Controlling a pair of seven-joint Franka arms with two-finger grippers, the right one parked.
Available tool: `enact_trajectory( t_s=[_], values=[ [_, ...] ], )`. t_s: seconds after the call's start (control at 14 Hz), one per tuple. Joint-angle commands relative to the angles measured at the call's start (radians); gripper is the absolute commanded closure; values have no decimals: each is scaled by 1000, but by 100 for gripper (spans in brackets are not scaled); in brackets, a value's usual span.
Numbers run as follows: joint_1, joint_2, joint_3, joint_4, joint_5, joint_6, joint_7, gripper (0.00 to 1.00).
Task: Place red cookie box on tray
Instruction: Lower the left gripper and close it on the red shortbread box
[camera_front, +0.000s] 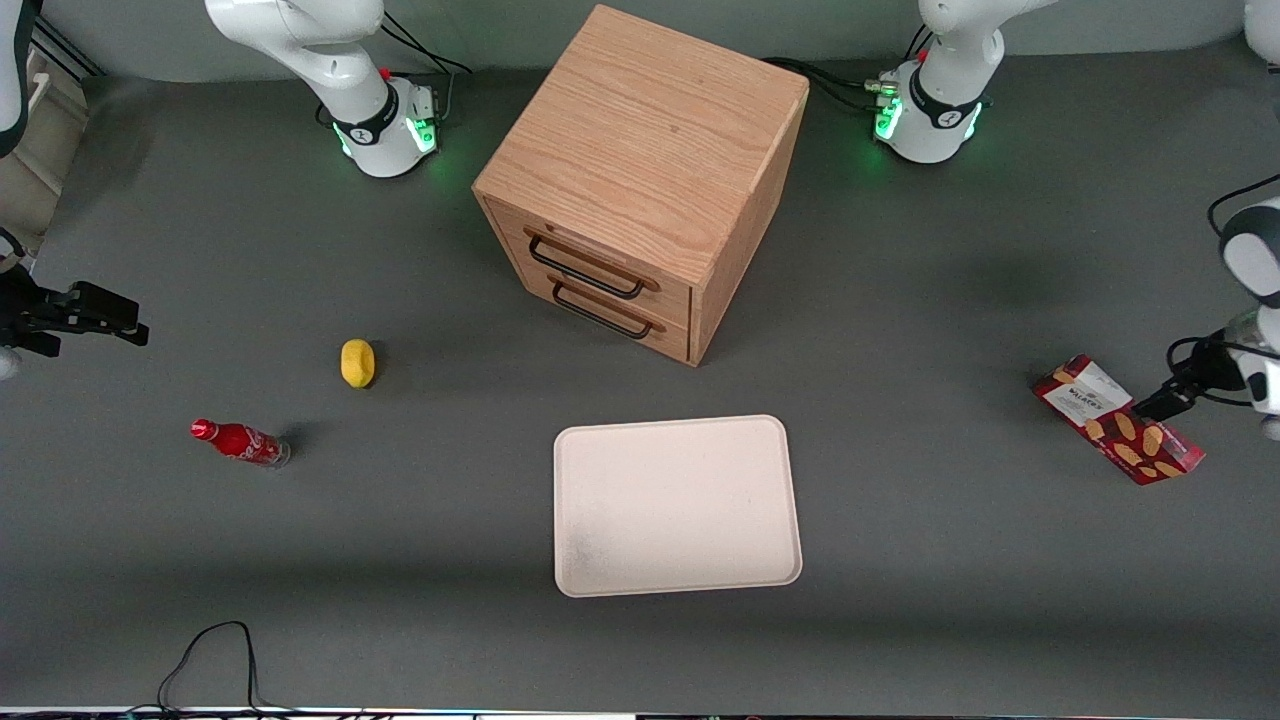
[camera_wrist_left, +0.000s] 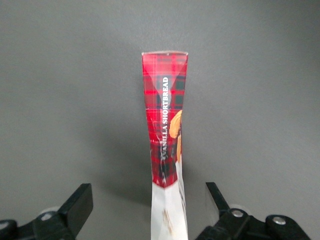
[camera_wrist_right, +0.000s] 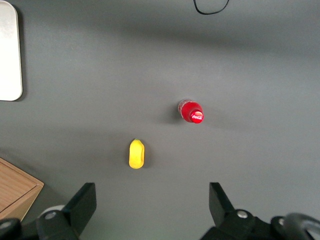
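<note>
Cream-white and bare, your tray (camera_front: 677, 505) lies flat in front of the wooden drawer cabinet (camera_front: 643, 180). Your red cookie box (camera_front: 1117, 419), tartan-sided with cookie pictures and a white end panel, sits toward the working arm's end. Your gripper (camera_wrist_left: 150, 210) hangs above it, fingers (camera_wrist_left: 80, 202) spread wide, not touching.

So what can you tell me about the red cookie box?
The cookie box is a long, flat cardboard carton in dark-red tartan, with tan oval cookie pictures, a white label panel at one end and "vanilla shortbread" printed along its narrow edge. It looks closed. It is on the grey table toward the working arm's end, well away from the tray. The gripper is above it, fingers open over the box; they are not touching it.
</note>
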Motion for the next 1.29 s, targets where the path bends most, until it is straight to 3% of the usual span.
enact_trajectory(
  t_s=[0.0,0.64,0.71,0.86,0.93,1.0,1.21],
  values=[
    [4,7,-7,-35,-11,54,-16,0],
    [-8,96,-7,26,-11,85,-22,0],
    [-8,95,-7,28,-11,80,-20,15],
    [-9,95,-7,37,-11,66,-29,74],
    [-9,95,-7,39,-11,63,-39,95],
    [-9,95,-7,39,-11,63,-37,100],
    [-9,93,-7,40,-11,63,-39,100]
  ],
)
